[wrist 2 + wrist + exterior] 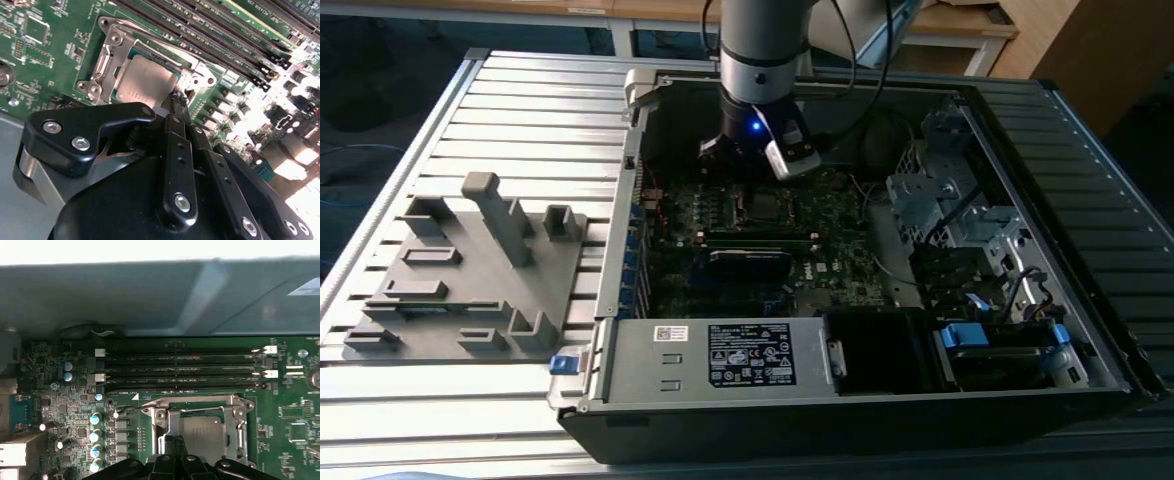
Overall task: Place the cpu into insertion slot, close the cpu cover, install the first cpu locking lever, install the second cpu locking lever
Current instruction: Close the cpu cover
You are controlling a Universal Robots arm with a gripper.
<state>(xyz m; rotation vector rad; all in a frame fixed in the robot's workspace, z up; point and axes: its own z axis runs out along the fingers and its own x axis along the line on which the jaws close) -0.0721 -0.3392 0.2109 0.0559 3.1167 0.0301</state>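
1. The cpu (147,82) lies flat in the insertion slot (754,206), near the middle of the green board, with its dull metal top facing up. Seated square like that, it looks properly placed to me.
2. The cpu cover (239,432) lies down over it, and the chip's top shows through the window. The frame bears on the chip's edges and pins it, so I judge the cover closed.
3. The gripper (177,100) reaches down to one edge of the cover's frame. Its tips are drawn together with no gap I can see.
   - I cannot tell whether a thin locking lever is pinched between them, or whether they touch the frame or hang just above it.
   - Working at the rim rather than over the chip would suit a lever.
4. The arm (761,50) comes straight down into the open computer case (1067,390). It enters close to the case wall (150,300) on the side away from the labelled power supply (750,355).
5. The long black memory-stick slots (185,367) run between the socket and that wall. A row of small capacitors (95,435) stands near another side. Both crowd the space around the frame, so there is little room to swing.
6. Outside the case, a grey fixture plate (454,290) rests on the slatted table (520,110). It sits beside the case at the exterior view's left, well apart from the work.
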